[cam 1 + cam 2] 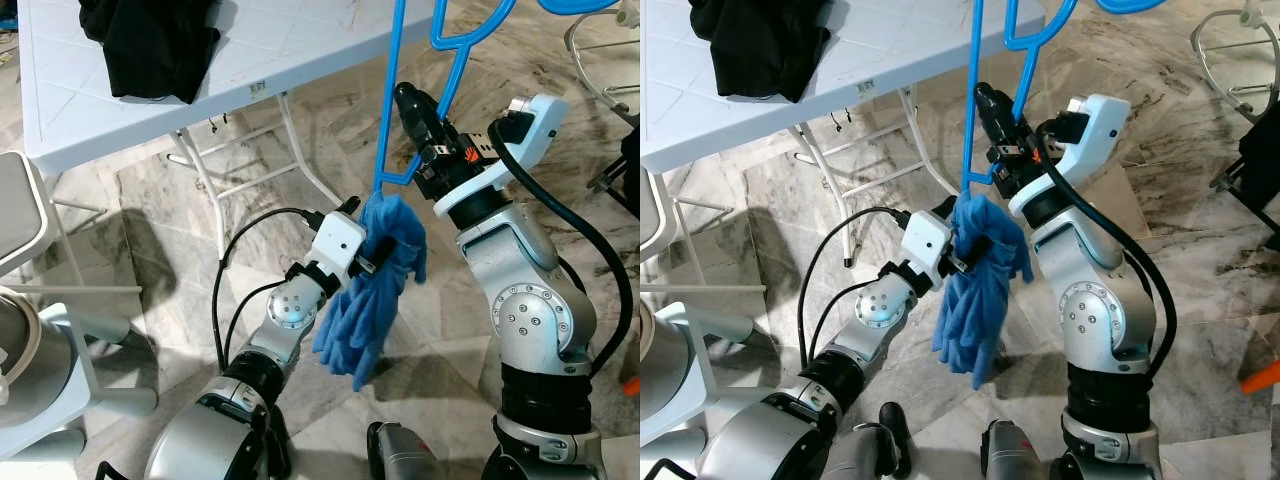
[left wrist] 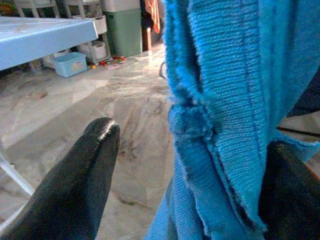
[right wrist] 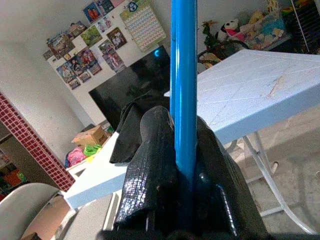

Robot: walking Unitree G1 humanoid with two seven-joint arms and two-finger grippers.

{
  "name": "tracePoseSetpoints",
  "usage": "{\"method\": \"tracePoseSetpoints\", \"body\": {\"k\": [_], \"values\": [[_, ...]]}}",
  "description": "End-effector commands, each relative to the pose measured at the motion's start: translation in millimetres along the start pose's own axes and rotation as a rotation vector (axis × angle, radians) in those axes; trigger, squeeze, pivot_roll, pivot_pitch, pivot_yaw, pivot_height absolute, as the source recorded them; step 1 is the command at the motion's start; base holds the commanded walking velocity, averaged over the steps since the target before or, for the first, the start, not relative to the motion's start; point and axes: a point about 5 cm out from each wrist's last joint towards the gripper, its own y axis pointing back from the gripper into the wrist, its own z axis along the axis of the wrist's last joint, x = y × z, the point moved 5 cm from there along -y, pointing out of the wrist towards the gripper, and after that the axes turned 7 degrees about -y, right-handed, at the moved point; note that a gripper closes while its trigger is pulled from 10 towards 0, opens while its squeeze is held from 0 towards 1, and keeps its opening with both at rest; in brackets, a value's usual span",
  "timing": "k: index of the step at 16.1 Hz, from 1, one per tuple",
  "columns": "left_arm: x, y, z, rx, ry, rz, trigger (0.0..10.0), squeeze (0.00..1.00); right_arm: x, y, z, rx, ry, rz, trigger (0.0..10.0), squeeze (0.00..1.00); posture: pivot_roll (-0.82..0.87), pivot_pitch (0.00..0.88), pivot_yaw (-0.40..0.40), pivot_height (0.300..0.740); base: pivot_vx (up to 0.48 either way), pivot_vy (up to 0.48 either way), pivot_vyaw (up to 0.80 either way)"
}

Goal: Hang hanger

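Blue hanger (image 1: 392,100) clamped upright by right end effector (image 1: 425,130); left end effector (image 1: 375,255), fingers apart, steadies its cloth (image 1: 375,300).

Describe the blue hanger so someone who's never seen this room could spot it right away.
Start at the white folding table and look just right of it, above the marble floor. The right tool is shut on a thin bright-blue hanger, standing nearly upright, with a fuzzy blue cloth bunched at its lower corner.

Marble floor (image 1: 300,150), white folding table (image 1: 300,45)
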Motion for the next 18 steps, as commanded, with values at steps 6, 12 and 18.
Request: {"method": "tracePoseSetpoints", "body": {"k": [6, 12, 18], "values": [[-1.8, -0.5, 5.2, -0.040, 0.053, 0.010, 0.0, 0.00, 11.4, -1.5, 0.6, -0.003, -0.009, 0.041, 10.0, 0.00, -0.31, 0.279, 0.044, 0.740, 0.000, 0.000, 0.00], [5.6, 0.0, -2.5, -0.003, 0.183, 0.063, 0.0, 0.00, 7.1, -3.1, -5.2, -0.008, -0.025, 0.002, 10.0, 0.00, -0.30, 0.281, 0.037, 0.740, 0.000, 0.000, 0.00], [2.4, -2.1, 0.3, -0.016, 0.213, 0.041, 0.0, 0.00, 0.7, -3.1, -7.9, -0.013, -0.019, -0.034, 10.0, 0.00, -0.29, 0.282, 0.037, 0.740, 0.000, 0.000, 0.00]]}}
